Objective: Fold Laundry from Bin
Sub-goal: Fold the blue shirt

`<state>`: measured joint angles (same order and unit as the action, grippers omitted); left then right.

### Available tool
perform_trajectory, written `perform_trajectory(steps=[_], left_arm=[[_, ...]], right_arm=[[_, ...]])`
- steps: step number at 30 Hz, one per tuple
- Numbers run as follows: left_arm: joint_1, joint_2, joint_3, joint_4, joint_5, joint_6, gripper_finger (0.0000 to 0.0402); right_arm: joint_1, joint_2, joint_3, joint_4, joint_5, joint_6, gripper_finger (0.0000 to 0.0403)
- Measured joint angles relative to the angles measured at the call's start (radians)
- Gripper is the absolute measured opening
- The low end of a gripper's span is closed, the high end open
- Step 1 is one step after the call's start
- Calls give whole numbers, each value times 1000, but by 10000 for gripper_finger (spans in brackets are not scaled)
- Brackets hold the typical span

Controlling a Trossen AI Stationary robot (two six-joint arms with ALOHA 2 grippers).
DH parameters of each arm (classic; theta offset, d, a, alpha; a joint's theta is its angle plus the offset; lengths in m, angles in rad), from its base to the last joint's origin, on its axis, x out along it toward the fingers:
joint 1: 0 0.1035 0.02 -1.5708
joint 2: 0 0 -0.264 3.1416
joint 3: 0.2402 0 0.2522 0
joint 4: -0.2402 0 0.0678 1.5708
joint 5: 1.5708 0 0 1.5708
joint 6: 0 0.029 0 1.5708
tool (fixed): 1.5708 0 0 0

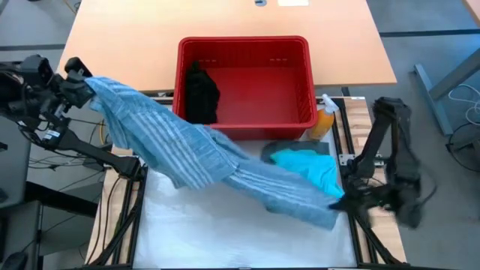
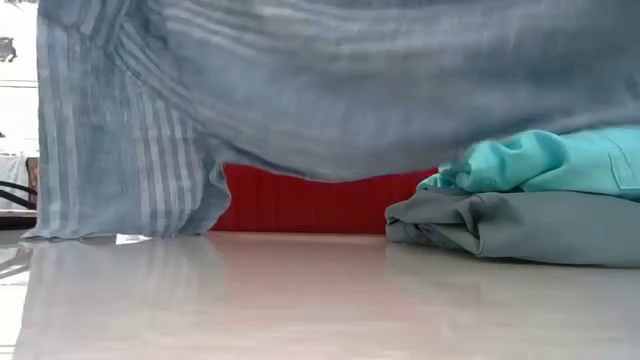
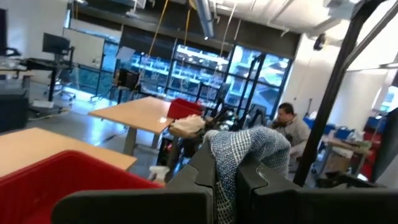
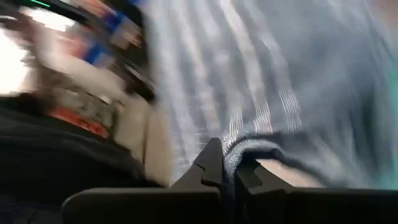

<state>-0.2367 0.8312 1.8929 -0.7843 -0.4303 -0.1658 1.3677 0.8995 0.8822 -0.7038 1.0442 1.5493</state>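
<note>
A blue-grey striped cloth (image 1: 187, 150) spans slantwise from my left gripper (image 1: 82, 79), raised at the table's left, to my right gripper (image 1: 341, 202), lower near the right edge. Both grippers are shut on it. In the low view the cloth (image 2: 330, 90) hangs across the scene, and a fold at its left (image 2: 120, 225) reaches down to the white table top. The red bin (image 1: 244, 124) stands behind it with a black garment (image 1: 201, 94) inside. A teal garment (image 1: 309, 168) lies on a grey-green one (image 1: 279, 148) in front of the bin. My left gripper pinches a bunched end of the striped cloth (image 3: 225, 167) between its two fingers, which come about level from the table's left. A tuft of cloth (image 3: 249, 144) sticks out past the fingertips. That end is lifted high above the table. My right gripper pinches a gathered edge of the striped cloth (image 4: 231, 149) between its two fingers, reaching in from the table's right. The cloth runs away from the fingers in folds toward the left arm. This end hangs well above the white surface.
An orange spray bottle (image 1: 324, 120) stands at the bin's near right corner. The white work surface (image 1: 225, 232) lies bare toward the near edge. A wooden table (image 1: 225, 19) extends behind the bin. A person (image 3: 292, 127) sits far off in the room.
</note>
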Motion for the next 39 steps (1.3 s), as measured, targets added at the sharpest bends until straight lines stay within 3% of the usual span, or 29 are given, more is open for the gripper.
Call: perform_trajectory(steps=[4, 8, 15, 20, 24, 30, 34, 39], left_arm=[[0, 1, -29, -6, -2, -4, 0], [0, 9, -46, -8, -2, -4, 0], [0, 30, -46, -12, 1, 4, 0], [0, 46, -46, -64, 3, -16, 0], [0, 60, -46, -143, -3, -54, 0], [0, 82, -46, -181, 5, -66, 0], [0, 82, -46, -204, 6, -67, 0], [0, 82, -46, -256, 6, -92, 0]], right_arm=[[-63, 86, -75, 17, -254, 365, 28], [-112, 163, -125, 100, -361, 481, 76], [-163, 173, -122, 158, -395, 437, 184], [-249, 158, -122, 166, -336, 398, 244], [-397, 230, -122, 257, -341, 142, 254], [-624, 352, -119, 625, -366, -339, 254], [-827, 447, -83, 835, -516, -574, 254], [-1045, 634, 70, 855, -706, -797, 254]])
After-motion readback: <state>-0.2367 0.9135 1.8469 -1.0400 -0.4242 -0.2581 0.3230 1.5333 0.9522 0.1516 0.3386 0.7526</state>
